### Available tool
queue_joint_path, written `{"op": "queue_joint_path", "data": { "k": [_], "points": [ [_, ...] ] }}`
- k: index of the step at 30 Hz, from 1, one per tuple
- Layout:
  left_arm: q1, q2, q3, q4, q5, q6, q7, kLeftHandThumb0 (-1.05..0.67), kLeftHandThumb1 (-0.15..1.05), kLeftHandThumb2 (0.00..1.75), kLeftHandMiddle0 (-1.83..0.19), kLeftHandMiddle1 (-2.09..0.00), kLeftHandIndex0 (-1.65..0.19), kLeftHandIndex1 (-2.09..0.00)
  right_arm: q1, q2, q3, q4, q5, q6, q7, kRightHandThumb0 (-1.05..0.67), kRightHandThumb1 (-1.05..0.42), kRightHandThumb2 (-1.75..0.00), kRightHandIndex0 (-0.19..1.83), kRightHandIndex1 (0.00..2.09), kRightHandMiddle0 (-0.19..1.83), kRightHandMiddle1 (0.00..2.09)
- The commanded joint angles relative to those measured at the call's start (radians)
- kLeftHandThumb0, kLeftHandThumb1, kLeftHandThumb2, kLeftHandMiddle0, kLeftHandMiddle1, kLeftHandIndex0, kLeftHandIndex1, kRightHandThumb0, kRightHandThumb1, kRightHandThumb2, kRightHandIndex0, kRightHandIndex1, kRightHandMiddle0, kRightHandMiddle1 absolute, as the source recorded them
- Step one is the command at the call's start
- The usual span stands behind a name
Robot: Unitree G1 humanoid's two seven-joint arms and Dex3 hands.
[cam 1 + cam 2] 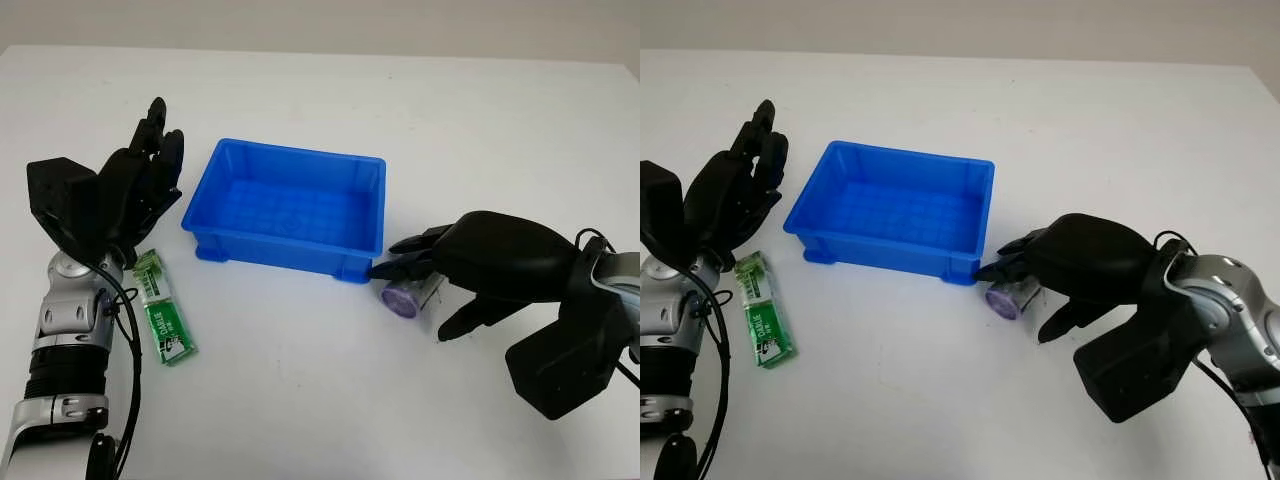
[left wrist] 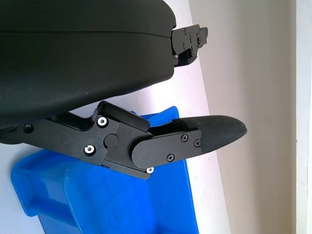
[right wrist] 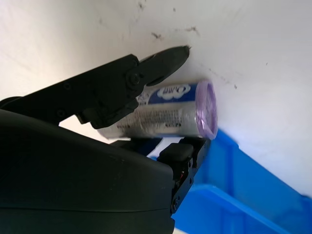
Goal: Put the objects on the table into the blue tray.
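Note:
The blue tray (image 1: 286, 206) stands mid-table with nothing in it. A small cylindrical container with a purple lid (image 1: 404, 298) lies on its side on the table, close to the tray's front right corner. My right hand (image 1: 425, 290) is over it, open. Its fingers (image 1: 405, 258) reach past the container's far side and the thumb (image 1: 460, 320) stays a little apart on the near side. In the right wrist view the container (image 3: 170, 109) lies between the fingers (image 3: 146, 70). A green packet (image 1: 163, 322) lies flat to the left of the tray. My left hand (image 1: 140, 175) is raised above it, open.
The white table (image 1: 300, 400) runs wide in front of and behind the tray. The tray's near wall (image 3: 253, 185) stands right beside the container. In the left wrist view the tray (image 2: 122, 204) lies below the hand.

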State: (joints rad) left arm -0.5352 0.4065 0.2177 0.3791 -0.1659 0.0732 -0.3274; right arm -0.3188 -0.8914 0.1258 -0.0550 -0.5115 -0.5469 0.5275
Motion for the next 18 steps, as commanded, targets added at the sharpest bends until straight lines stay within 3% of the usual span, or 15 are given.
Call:
{"op": "queue_joint_path", "data": {
  "k": [1, 3, 6, 12, 18],
  "points": [
    [0.013, 0.008, 0.013, -0.022, -0.012, 0.000, -0.002, -0.74, 1.05, 0.60, 0.19, 0.00, 0.19, 0.00, 0.002, 0.001, 0.015, 0.036, -0.026, -0.033, -0.020, -0.30, -0.92, -0.06, 0.65, 0.86, 0.53, 0.93],
    [0.015, 0.008, 0.016, -0.020, -0.017, -0.002, -0.004, -0.75, 1.05, 0.58, 0.19, 0.00, 0.19, 0.00, -0.004, -0.002, 0.019, 0.052, -0.077, -0.065, -0.069, -0.42, -0.98, -0.06, 0.57, 1.51, 0.49, 1.39],
    [0.017, 0.006, 0.019, -0.018, -0.022, -0.006, -0.003, -0.75, 1.05, 0.57, 0.19, 0.00, 0.19, 0.00, -0.009, -0.003, 0.022, 0.055, -0.147, -0.086, -0.124, -0.57, -1.04, -0.09, 0.75, 1.99, 0.61, 1.80],
    [0.010, 0.007, 0.017, -0.006, -0.019, -0.006, -0.007, -0.75, 1.05, 0.56, 0.19, 0.00, 0.19, 0.00, -0.025, -0.009, 0.023, 0.057, -0.181, -0.094, -0.154, -0.60, -1.05, -0.22, 1.06, 2.09, 0.75, 2.08],
    [0.006, 0.012, 0.012, -0.001, -0.013, -0.003, -0.009, -0.74, 1.05, 0.58, 0.19, 0.00, 0.19, 0.00, -0.030, -0.004, 0.014, 0.050, -0.116, -0.062, -0.095, -0.55, -1.05, -0.21, 1.09, 2.09, 0.81, 2.09]
  ]
}}
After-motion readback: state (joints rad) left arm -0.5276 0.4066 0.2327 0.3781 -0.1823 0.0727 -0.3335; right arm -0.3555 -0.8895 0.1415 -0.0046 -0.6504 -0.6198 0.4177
